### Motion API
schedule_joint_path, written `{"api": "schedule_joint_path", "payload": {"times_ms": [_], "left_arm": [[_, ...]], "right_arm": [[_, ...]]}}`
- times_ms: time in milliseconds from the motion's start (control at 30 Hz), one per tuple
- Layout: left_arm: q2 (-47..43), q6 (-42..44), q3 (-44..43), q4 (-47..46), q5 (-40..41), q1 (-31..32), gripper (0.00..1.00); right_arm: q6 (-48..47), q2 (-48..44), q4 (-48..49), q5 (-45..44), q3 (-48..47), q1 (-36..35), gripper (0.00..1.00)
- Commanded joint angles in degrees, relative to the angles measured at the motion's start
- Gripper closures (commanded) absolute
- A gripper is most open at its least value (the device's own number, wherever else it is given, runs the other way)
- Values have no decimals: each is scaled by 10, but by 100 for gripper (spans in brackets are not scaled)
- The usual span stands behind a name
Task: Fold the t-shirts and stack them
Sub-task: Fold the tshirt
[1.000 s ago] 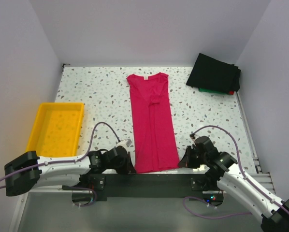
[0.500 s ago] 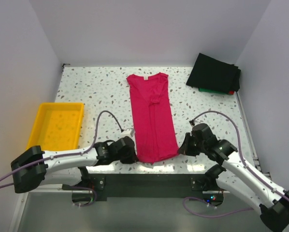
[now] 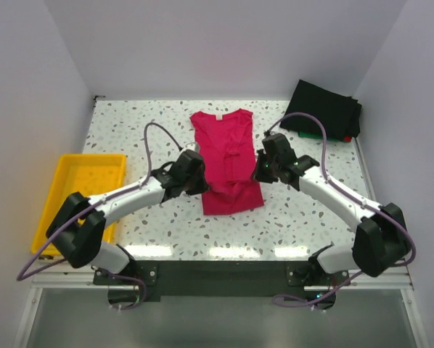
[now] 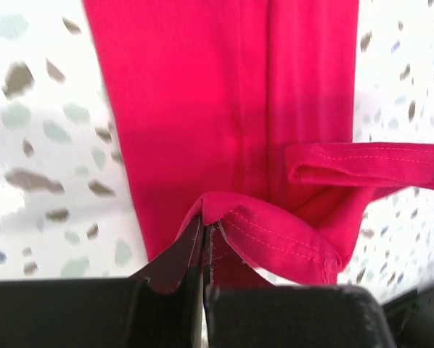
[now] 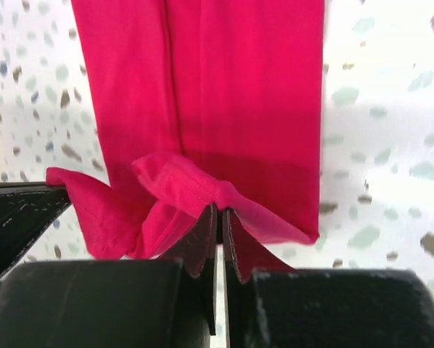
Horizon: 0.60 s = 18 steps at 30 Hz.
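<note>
The crimson-pink t-shirt [image 3: 228, 145] lies in a long folded strip at the table's middle, white neck tag at its far end. My left gripper [image 3: 200, 180] is shut on the hem's left corner [image 4: 228, 217] and holds it lifted above the strip. My right gripper [image 3: 260, 171] is shut on the hem's right corner [image 5: 202, 192] at the same height. The lower part of the shirt is doubled back over its middle. A stack of folded shirts [image 3: 322, 109], black on top with green and red edges showing, sits at the far right corner.
A yellow plastic tray [image 3: 78, 190] stands at the table's left edge. The speckled tabletop [image 3: 130, 138] is walled on three sides. Purple cables loop above both arms.
Both grippers have carried the shirt's hem from the near table edge towards the far side, folding the lower part over the middle. The strip now looks much shorter.
</note>
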<state>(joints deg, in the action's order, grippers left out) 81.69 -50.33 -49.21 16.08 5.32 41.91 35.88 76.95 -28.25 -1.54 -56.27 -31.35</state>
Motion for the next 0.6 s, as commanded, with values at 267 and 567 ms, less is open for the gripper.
{"api": "schedule_joint_path", "payload": {"times_ms": [267, 567], "left_arm": [[161, 19, -175, 19, -8, -92, 100], [210, 21, -222, 28, -18, -132, 100]], "right_arm": [[-42, 202, 93, -17, -163, 77, 100], [-49, 264, 122, 37, -212, 122, 100]]}}
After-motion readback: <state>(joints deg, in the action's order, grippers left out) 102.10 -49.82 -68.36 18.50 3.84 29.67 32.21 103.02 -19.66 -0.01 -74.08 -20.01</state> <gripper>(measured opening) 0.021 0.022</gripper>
